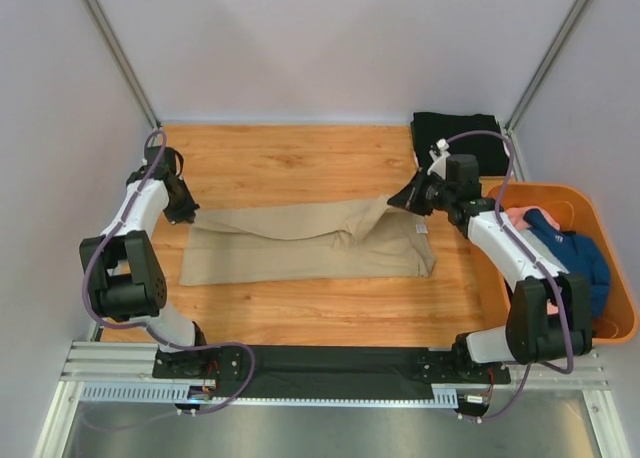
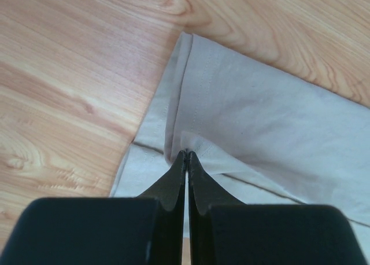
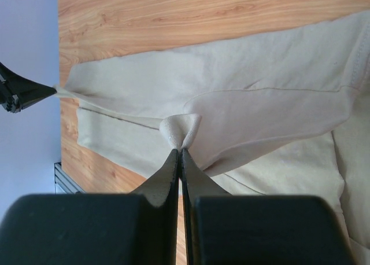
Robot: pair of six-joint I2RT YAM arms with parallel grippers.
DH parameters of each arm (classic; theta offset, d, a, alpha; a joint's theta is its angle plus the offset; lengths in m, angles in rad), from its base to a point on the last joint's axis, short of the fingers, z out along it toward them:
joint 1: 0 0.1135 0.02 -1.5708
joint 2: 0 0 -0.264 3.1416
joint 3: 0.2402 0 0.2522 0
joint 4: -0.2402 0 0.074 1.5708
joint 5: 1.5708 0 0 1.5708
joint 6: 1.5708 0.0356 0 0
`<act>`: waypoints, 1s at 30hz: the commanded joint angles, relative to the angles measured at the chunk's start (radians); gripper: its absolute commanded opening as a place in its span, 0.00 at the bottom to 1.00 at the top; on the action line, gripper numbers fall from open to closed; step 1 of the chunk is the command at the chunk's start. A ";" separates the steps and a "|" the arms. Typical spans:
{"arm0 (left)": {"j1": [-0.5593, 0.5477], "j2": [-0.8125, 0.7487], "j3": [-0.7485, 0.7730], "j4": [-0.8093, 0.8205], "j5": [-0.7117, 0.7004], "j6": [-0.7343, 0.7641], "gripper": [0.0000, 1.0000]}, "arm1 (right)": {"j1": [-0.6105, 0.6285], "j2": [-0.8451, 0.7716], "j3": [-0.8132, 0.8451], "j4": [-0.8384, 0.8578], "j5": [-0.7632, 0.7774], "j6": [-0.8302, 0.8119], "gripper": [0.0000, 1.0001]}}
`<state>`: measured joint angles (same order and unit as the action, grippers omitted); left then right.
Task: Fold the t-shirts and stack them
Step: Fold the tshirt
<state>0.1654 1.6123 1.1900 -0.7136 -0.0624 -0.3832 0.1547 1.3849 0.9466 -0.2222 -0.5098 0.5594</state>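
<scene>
While the large tan cloth t-shirt lies on the wooden table, the left gripper and the right gripper each pinch its raised edge, fingers clamped together.

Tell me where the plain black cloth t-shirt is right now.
In the top view, the black t-shirt lies folded at the wooden table's far right corner, behind the right claw, next to the orange plastic tub.

free: bare table wood behind tan shirt, plus strip along its near edge | blocked right: orange tub beside table, folded black shirt in far-right corner | sides: walls close left and right
</scene>
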 commanded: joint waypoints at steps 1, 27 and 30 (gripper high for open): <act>0.003 -0.066 -0.010 0.017 -0.016 0.024 0.00 | -0.003 -0.058 -0.029 0.024 0.024 -0.013 0.00; -0.122 -0.218 -0.093 -0.037 -0.137 -0.083 0.82 | 0.127 -0.212 -0.237 -0.048 0.336 0.117 0.73; -0.196 -0.152 -0.081 -0.050 -0.103 -0.124 0.80 | 0.192 -0.031 -0.148 -0.095 0.375 0.132 0.72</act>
<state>0.0246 1.4036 1.0782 -0.7460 -0.1757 -0.4568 0.2947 1.2140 0.7136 -0.2817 -0.1974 0.6765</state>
